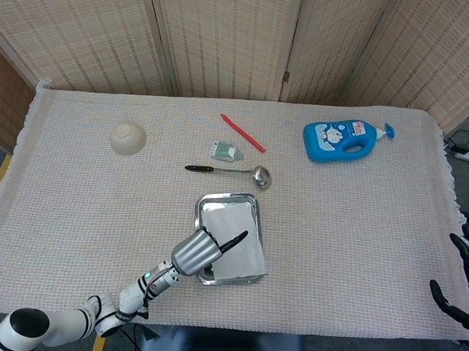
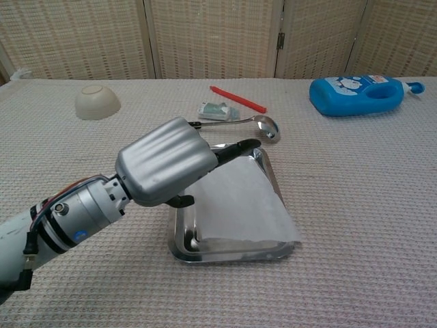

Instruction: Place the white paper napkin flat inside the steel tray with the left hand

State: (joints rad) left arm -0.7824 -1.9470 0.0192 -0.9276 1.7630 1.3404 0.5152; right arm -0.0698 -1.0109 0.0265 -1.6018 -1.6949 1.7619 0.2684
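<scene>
my left hand (image 2: 164, 169) holding the napkin (image 2: 239, 205) over the tray (image 2: 273, 171), napkin's 5 o'clock corner past the rim, right hand (image 1: 460, 293) looks empty, fingers apart

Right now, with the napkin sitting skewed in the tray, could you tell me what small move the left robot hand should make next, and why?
Probably ease the left robot hand back toward the tray's far-left side and lower it. The napkin looks lifted and skewed: its near-right corner overhangs the steel tray rim, and bare metal shows along the left. Sliding it back should let it settle flat inside.
</scene>
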